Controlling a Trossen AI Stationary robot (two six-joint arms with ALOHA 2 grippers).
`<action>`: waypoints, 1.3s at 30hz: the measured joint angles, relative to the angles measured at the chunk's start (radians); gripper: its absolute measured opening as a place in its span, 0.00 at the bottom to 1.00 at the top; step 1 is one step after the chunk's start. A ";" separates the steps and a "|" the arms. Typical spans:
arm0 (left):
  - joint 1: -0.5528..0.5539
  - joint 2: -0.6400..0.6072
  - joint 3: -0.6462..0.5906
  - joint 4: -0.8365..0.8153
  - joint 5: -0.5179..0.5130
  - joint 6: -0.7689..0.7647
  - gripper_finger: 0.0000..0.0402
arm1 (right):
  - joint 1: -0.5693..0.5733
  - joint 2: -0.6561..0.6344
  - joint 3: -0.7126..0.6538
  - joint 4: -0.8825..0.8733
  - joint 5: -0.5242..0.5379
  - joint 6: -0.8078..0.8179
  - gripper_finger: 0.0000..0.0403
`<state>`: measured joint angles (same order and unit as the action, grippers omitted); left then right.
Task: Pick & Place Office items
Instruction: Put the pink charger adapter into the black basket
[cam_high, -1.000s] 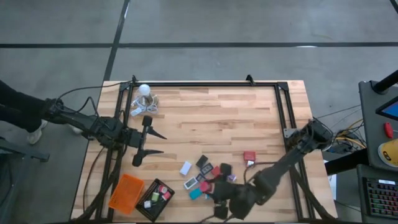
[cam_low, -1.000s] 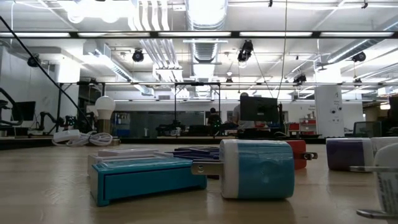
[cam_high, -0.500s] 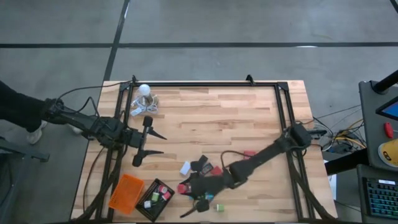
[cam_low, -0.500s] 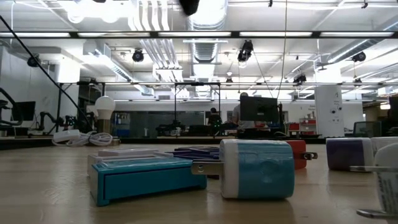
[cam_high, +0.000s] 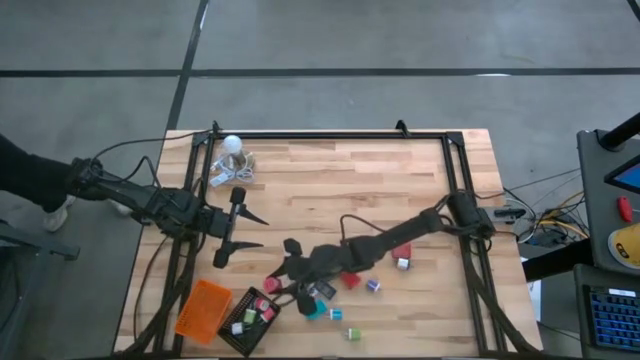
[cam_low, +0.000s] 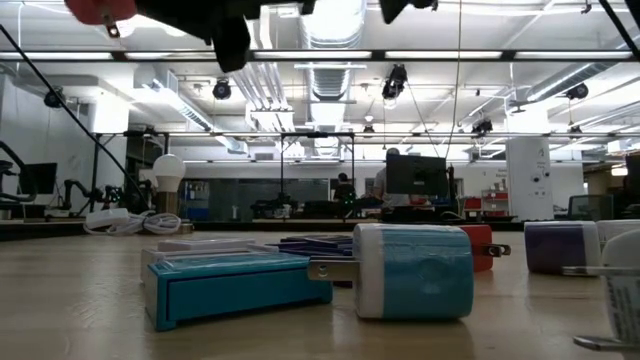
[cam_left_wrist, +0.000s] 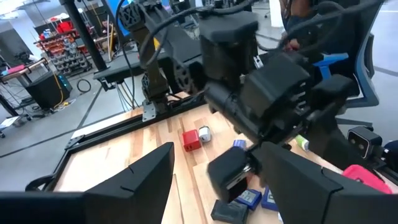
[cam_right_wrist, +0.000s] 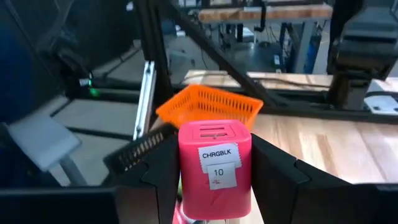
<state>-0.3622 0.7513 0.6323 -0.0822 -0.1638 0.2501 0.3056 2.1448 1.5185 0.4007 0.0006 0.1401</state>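
- Gripping a pink charger block, the right gripper has its two fingers clamped on the block's sides (its white label reads CHRGBLK).
- In the high view that gripper hangs near the table's front left, just beside the black tray and the orange tray.
- The other office items lie scattered around the arm, a red one farther right.
- The left gripper waits at the left edge, fingers apart, holding nothing.
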 joint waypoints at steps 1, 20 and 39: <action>0.000 0.000 0.000 0.000 0.000 0.000 0.61 | -0.007 0.000 0.000 0.009 -0.009 0.006 0.39; 0.000 0.010 0.000 -0.007 -0.001 -0.049 0.61 | -0.030 0.181 0.125 0.132 -0.185 -0.017 0.39; 0.000 0.031 0.000 -0.023 -0.001 -0.118 0.61 | -0.046 0.320 0.277 0.130 -0.289 0.061 0.38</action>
<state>-0.3622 0.7826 0.6319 -0.1056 -0.1650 0.1321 0.2599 2.4646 1.7959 0.5304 -0.2882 0.2010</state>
